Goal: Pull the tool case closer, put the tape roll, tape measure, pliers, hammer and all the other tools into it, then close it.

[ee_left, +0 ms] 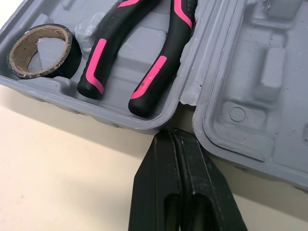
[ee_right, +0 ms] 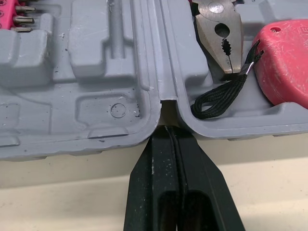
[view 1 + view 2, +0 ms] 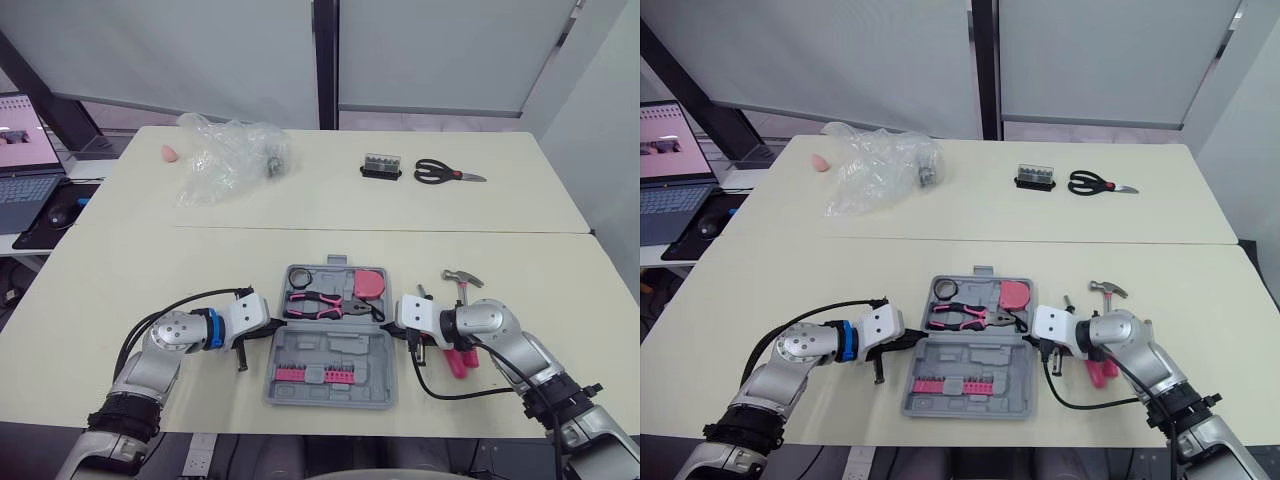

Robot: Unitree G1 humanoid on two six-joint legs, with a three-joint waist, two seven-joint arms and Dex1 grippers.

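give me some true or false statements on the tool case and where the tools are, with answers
1. The tool case lies open. True.
2. The pliers lie on the table outside the case. False: they lie inside it, next to the tape roll.
3. The hammer is outside the case, to its right. True.
4. The left gripper is wide open. False: its fingers are shut together, with the tips at the case's hinge edge.
5. The scissors are packed in the case. False: they lie on the far table.
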